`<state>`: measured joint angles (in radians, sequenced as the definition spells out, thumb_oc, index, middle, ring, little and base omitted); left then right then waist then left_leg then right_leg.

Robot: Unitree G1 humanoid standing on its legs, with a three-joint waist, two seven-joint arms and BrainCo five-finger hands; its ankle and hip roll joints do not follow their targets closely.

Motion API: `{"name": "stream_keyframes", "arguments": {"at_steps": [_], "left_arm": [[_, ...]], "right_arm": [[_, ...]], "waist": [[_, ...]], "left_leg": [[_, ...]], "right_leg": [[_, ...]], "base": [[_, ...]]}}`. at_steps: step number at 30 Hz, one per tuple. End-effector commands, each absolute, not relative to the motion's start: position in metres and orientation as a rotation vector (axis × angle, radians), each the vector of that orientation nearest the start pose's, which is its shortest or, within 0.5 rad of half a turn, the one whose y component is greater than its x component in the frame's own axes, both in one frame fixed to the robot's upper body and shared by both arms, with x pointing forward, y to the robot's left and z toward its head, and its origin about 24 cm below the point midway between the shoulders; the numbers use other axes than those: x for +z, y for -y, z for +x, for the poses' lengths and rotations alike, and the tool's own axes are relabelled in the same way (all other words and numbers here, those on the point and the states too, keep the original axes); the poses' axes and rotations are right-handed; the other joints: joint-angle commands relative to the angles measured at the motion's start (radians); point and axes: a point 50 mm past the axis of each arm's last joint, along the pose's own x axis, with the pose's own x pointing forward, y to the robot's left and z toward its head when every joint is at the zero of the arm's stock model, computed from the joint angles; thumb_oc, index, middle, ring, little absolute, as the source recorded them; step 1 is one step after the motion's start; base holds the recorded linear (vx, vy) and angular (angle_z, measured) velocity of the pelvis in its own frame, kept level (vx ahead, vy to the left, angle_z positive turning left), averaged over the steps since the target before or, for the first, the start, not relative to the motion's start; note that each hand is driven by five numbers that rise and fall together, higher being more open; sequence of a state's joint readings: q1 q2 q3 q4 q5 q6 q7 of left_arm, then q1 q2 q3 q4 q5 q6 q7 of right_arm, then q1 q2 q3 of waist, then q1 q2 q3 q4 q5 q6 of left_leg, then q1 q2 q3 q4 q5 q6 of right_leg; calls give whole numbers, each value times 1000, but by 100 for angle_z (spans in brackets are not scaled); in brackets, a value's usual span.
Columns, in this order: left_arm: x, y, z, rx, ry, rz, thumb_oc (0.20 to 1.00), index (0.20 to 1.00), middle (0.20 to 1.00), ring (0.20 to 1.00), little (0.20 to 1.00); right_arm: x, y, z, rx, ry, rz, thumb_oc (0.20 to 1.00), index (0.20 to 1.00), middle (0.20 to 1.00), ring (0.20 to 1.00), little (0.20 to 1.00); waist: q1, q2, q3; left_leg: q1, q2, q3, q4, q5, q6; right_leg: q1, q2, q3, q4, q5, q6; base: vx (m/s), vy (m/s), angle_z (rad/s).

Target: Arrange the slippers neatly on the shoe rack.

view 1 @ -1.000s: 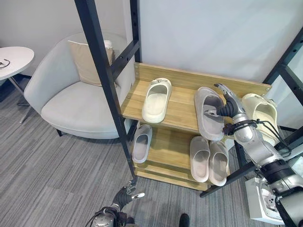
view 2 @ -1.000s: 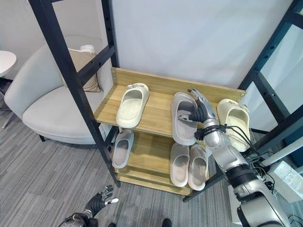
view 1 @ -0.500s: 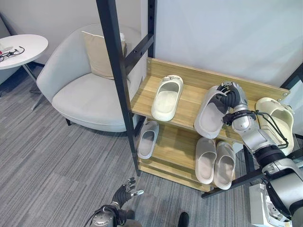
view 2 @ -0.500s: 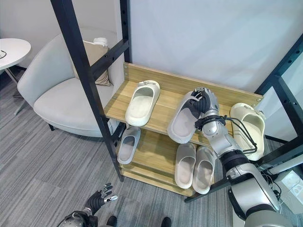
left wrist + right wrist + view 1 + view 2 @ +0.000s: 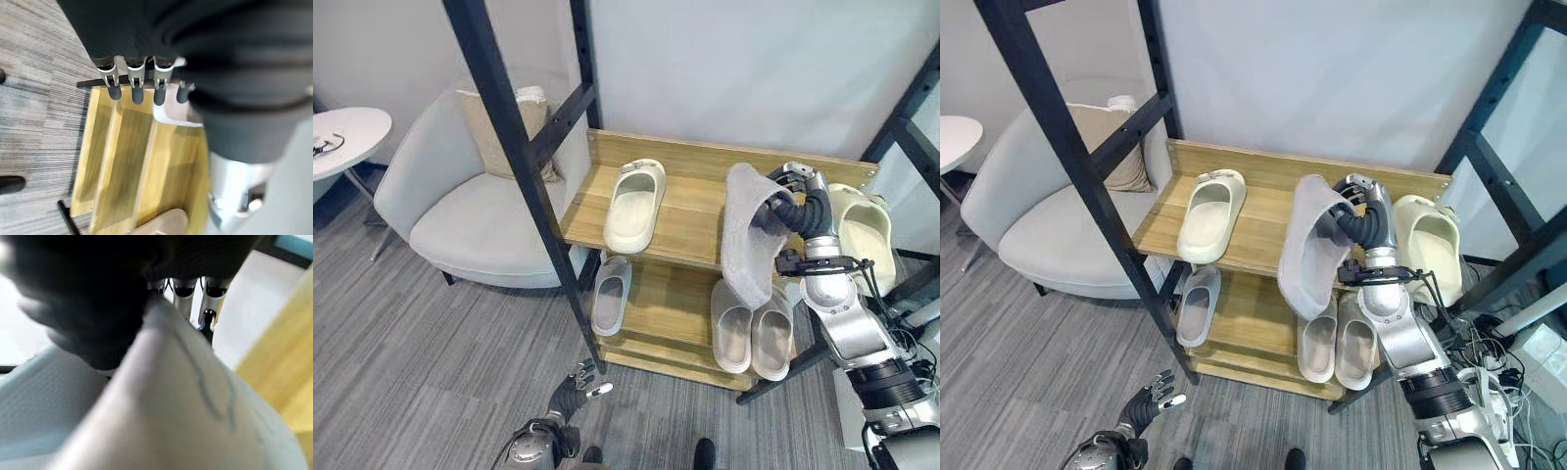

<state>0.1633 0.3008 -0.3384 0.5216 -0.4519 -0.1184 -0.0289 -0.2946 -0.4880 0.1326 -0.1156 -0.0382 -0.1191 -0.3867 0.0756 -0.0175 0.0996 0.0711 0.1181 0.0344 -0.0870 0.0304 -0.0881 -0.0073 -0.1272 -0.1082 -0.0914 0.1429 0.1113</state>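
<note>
The wooden shoe rack [image 5: 690,223] has at least three shelves. My right hand [image 5: 800,210] is shut on a grey slipper [image 5: 746,237] and holds it tipped up above the top shelf's front edge, with its sole toward the left; in the right wrist view the grey slipper [image 5: 171,406] lies against the fingers [image 5: 186,293]. A cream slipper [image 5: 634,205] lies on the top shelf at the left, and another cream slipper [image 5: 862,224] lies at the far right. On the next shelf down are a single grey slipper [image 5: 610,294] and a grey pair [image 5: 751,331]. My left hand [image 5: 571,386] hangs open low over the floor.
A black frame post [image 5: 509,157] slants across in front of the rack's left end. A grey armchair [image 5: 470,211] with a beige cushion stands to the left, and a round white table [image 5: 337,132] beyond it. Grey carpet [image 5: 421,372] lies in front.
My right hand has closed round the grey slipper and lifted it off the top shelf, turning it up on edge. The camera has shifted; the other slippers have not moved.
</note>
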Motion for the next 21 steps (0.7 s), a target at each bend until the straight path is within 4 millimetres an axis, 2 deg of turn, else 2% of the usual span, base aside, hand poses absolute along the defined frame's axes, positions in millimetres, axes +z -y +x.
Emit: {"name": "stream_keyframes", "arguments": {"at_steps": [1,3,5,8,10,11,13,15,16,17,18,19,20,21], "left_arm": [[-86,-184,179,-96,-562,-32,1000,1000,1000,1000,1000],[-91,-181,177,-78,-577,-28,1000,1000,1000,1000,1000],[-88,-176,182,-59,-541,-51,1000,1000,1000,1000,1000],[-87,-175,183,-45,-526,-59,1000,1000,1000,1000,1000],[-89,-178,182,-10,-531,-71,1000,1000,1000,1000,1000],[-90,-179,181,0,-534,-74,1000,1000,1000,1000,1000],[-92,-183,176,16,-546,-71,1000,1000,1000,1000,1000],[-88,-183,187,34,-520,-71,1000,1000,1000,1000,1000],[-88,-183,187,34,-520,-72,1000,1000,1000,1000,1000],[-85,-179,195,40,-499,-85,1000,1000,1000,1000,1000],[-77,-175,209,38,-454,-94,1000,1000,1000,1000,1000],[-77,-180,201,5,-455,-73,1000,1000,1000,1000,1000],[-54,-179,209,-40,-327,-67,1000,1000,1000,1000,1000],[-42,-179,219,-34,-269,-93,1000,1000,1000,1000,1000]], "right_arm": [[213,152,262,77,848,-20,200,200,200,200,200],[226,103,227,404,944,136,200,200,200,200,200],[218,51,211,706,891,176,200,200,200,200,200],[199,26,216,790,805,102,200,200,200,200,200],[161,10,228,778,703,-149,200,200,200,200,200],[150,8,230,764,681,-216,200,200,200,200,200],[113,10,242,689,636,-535,200,200,200,200,200],[102,14,247,645,621,-644,200,200,200,200,200],[102,14,247,645,622,-644,200,200,200,200,200],[93,18,260,566,636,-800,200,200,200,200,200],[99,25,281,446,705,-975,200,200,200,200,200],[105,34,298,360,739,-1074,200,200,200,200,200],[119,54,316,222,774,-1171,200,200,200,200,200],[132,62,323,166,832,-1248,200,200,200,200,200]], "waist": [[1,-44,13],[-9,-38,13],[1,-32,17],[14,-31,24],[36,-29,37],[43,-28,44],[69,-23,79],[71,-24,106],[71,-24,105],[86,-21,142],[99,-16,190],[124,-3,212],[140,10,247],[141,12,258]], "left_leg": [[-6,-29,-10,0,-59,36],[-5,-24,-3,0,-53,29],[-11,-21,-5,0,-46,24],[-12,-22,-13,0,-45,24],[-23,-26,-32,0,-36,27],[-26,-27,-40,0,-35,28],[-43,-32,-77,0,-28,35],[-56,-30,-92,3,-28,37],[-56,-30,-93,3,-28,37],[-92,-28,-110,23,-22,40],[-167,-34,-129,77,-20,37],[-235,-42,-150,129,-22,37],[-318,-56,-177,188,-19,32],[-354,-59,-187,212,-18,27]], "right_leg": [[117,-34,1,4,-169,40],[114,-32,4,4,-166,39],[113,-32,1,4,-164,36],[119,-33,-9,4,-165,34],[116,-37,-27,12,-161,34],[113,-38,-35,21,-164,35],[92,-43,-61,70,-181,35],[66,-44,-70,111,-199,38],[65,-44,-70,112,-199,38],[27,-50,-82,158,-207,38],[-35,-60,-89,209,-214,38],[-87,-73,-98,252,-217,36],[-147,-86,-108,294,-217,37],[-172,-92,-111,310,-220,39]], "base": [[-65,-64,-1],[-66,-46,-3],[-76,-16,-1],[-39,8,12],[-56,30,24],[-55,30,31],[-82,20,31],[-64,-1,23],[-149,-13,51],[-293,-17,47],[-417,-21,35],[-448,-20,19],[-332,-20,35],[-262,-3,45]]}}
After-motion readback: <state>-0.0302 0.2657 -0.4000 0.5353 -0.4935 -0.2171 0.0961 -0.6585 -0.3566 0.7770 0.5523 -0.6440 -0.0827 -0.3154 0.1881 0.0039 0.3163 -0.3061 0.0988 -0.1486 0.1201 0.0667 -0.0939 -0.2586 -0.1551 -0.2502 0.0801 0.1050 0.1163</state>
